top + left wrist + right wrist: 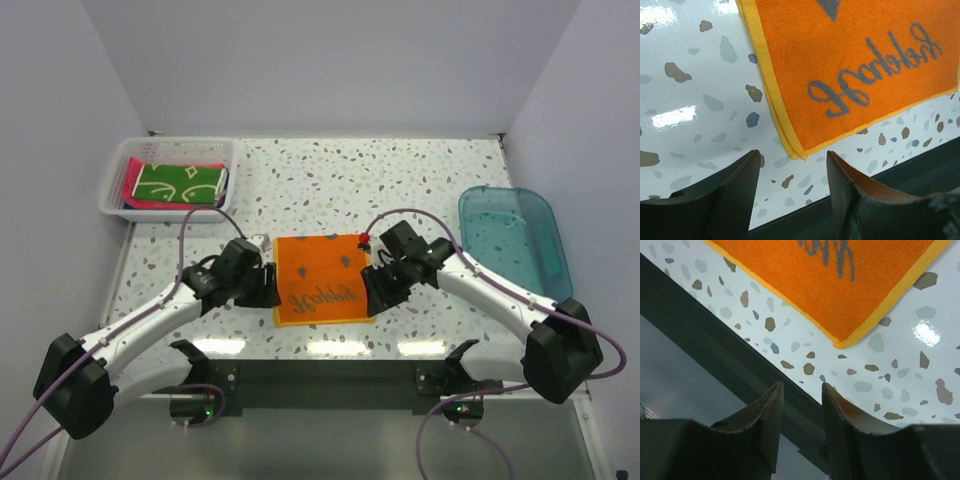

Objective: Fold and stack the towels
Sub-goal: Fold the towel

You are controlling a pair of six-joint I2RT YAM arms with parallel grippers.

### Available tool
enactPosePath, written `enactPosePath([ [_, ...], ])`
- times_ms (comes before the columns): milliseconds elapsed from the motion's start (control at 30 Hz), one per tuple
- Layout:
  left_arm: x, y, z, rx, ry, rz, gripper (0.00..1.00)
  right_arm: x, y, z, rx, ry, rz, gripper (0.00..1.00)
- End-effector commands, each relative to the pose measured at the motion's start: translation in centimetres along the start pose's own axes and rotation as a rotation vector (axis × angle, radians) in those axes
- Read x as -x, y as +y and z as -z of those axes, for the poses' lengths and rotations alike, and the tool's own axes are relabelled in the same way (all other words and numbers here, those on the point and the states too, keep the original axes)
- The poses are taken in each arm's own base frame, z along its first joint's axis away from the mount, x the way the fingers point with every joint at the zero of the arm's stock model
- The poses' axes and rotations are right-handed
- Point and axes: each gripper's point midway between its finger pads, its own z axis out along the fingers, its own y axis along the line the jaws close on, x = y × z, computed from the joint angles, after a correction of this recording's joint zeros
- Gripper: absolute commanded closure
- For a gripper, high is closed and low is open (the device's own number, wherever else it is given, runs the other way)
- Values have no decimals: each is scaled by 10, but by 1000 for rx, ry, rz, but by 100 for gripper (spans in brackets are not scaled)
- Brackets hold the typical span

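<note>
the orange towel (320, 278) lies flat in the middle of the table (430, 185), between the two claws. its grey writing is back to front and hard to read. at its near left corner two layers show, one on top of the other. in both wrist views the towel is cut off by the top of the picture.

the left arm bends in from the left, and the left claw (268, 290) sits low, just beside the towel's near left corner. its fingers (742, 175) are spread apart with nothing between them, and the corner lies just in front of the gap. the right arm bends in from the right the same way. the right claw (372, 290) is near the near right corner, fingers (771, 405) apart and pinching nothing.

the white basket (115, 205) stands at the far left. a green towel (180, 183) with yellow lines lies in it, on top of a pink towel (132, 182) that is mostly hidden. a clear blue tub (505, 240) sits at the right side.
</note>
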Motion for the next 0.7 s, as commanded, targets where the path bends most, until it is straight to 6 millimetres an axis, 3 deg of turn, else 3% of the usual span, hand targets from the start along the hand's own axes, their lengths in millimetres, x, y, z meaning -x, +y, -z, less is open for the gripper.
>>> enactPosePath([
  [0,20,-7,1,26,-30,41,40,31,-2,0,-44,-101,-30,62],
  [133,14,1,-16,87,20,94,44,58,-12,-14,-84,-184,-94,72],
  [267,-5,6,-30,107,67,128,46,63,-20,-25,-114,-208,-137,71],
  [533,-31,16,-45,203,122,127,54,56,-30,-46,-117,-210,-192,67],
  [667,-50,29,-48,253,164,140,68,47,-42,-56,-162,-204,-216,65],
])
